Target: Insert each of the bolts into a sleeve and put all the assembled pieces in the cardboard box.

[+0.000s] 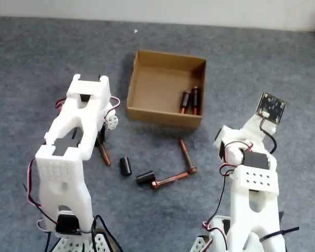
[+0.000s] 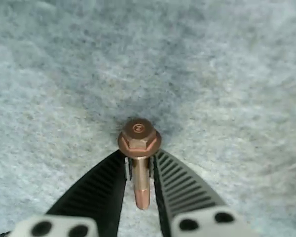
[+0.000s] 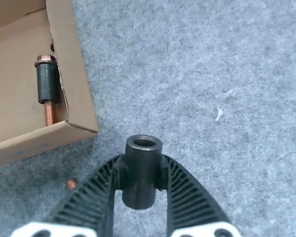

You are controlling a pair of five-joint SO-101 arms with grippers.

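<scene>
From above, two white arms stand side by side on a grey carpet (image 1: pixel 42 63). The cardboard box (image 1: pixel 147 113) sits open at the far middle, and two assembled pieces (image 1: pixel 189 101) lie side by side against its right wall. The left arm (image 1: pixel 76 136) is on the left, with a copper bolt (image 1: pixel 104 154) poking out from under its front end, near the box's left corner. Between the arms, nearer than the box, lie two loose sleeves (image 1: pixel 125 166), short and black, close together. Just to their right are two loose bolts (image 1: pixel 170 180), whose ends meet to form an L. The right arm (image 1: pixel 252 178) stands on the right.

From the left wrist, the left gripper (image 2: pixel 140 160) is clamped on the bolt. Its ribbed black fingers (image 2: pixel 106 180) pinch the shank just under the hex head, whose flat face is turned to the camera. From the right wrist, the right gripper (image 3: pixel 141 165) is clenched around a black sleeve (image 3: pixel 144 148) with its open bore showing at the free end. The box's corner is near it.

The step in hand looks like joining a third pair. The next move calls for bringing both arms together and lining the bolt's tip up squarely with the bore before pushing.
</scene>
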